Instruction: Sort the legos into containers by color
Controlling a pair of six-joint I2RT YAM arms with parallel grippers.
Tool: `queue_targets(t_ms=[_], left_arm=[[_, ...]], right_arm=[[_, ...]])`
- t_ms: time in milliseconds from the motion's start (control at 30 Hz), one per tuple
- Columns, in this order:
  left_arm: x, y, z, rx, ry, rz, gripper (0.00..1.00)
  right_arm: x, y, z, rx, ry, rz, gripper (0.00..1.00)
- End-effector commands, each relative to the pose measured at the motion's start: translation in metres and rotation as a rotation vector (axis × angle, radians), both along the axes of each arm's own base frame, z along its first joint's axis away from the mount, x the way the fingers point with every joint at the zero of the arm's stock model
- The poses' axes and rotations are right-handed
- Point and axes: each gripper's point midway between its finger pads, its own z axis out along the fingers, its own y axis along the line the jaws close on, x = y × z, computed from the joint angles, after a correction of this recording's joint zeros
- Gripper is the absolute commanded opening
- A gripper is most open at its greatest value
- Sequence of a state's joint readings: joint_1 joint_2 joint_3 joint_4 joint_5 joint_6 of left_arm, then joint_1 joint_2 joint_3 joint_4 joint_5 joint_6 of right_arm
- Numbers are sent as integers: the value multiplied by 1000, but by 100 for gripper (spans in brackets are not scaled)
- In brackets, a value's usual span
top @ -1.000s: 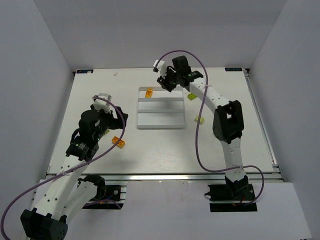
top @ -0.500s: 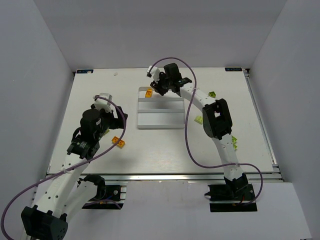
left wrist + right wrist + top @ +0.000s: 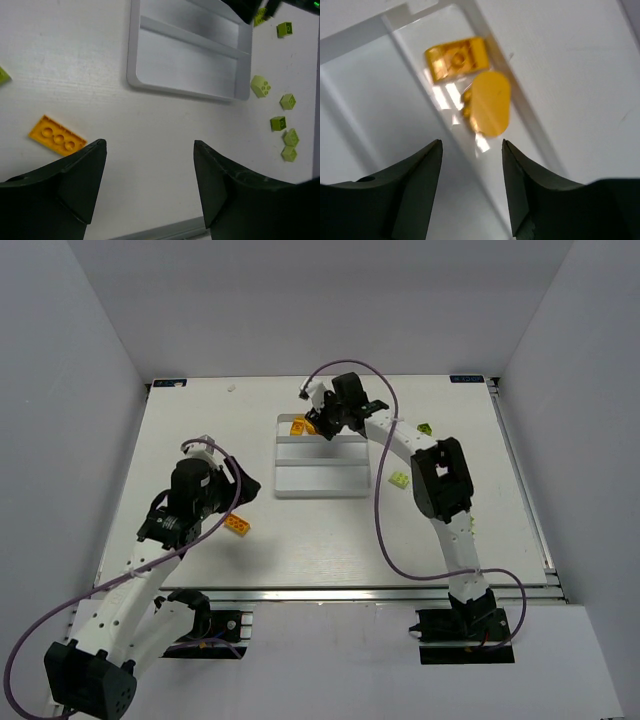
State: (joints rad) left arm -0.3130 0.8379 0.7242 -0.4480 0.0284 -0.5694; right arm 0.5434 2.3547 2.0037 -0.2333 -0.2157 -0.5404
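The white tray (image 3: 320, 478) has three long compartments. Two orange legos (image 3: 457, 59) (image 3: 489, 103) lie at the left end of the far compartment; they also show in the top view (image 3: 300, 425). My right gripper (image 3: 471, 145) hovers open and empty just above them, over the tray's far left corner (image 3: 325, 423). An orange flat brick (image 3: 56, 136) lies on the table in front of the tray, also in the top view (image 3: 238, 525). My left gripper (image 3: 150, 150) is open and empty, just right of that brick (image 3: 243, 490).
Green legos lie right of the tray: one near its right end (image 3: 400, 480), one further back (image 3: 424, 428), several in a cluster (image 3: 285, 130). Another green piece shows at the left edge of the left wrist view (image 3: 2, 75). The right arm reaches over the tray's right side.
My right gripper moved left over the tray's far left corner and opened; a second orange lego now lies in the far compartment. My left gripper shifted nearer to the orange flat brick.
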Motion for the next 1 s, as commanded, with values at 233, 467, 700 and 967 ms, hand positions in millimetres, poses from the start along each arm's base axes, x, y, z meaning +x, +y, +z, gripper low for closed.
queue_targets(t_ms=[233, 467, 700, 967], left_arm=[[-34, 21, -79, 6, 475, 283, 70], [-29, 33, -98, 45, 537, 406, 76], [-21, 32, -136, 83, 619, 434, 81], [-2, 35, -157, 116, 622, 493, 77]], right_arm=[[-163, -68, 151, 324, 66, 19, 53], [-252, -116, 146, 374, 162, 36, 88], [-293, -135, 142, 455, 252, 22, 88], [-312, -147, 147, 507, 216, 20, 87]])
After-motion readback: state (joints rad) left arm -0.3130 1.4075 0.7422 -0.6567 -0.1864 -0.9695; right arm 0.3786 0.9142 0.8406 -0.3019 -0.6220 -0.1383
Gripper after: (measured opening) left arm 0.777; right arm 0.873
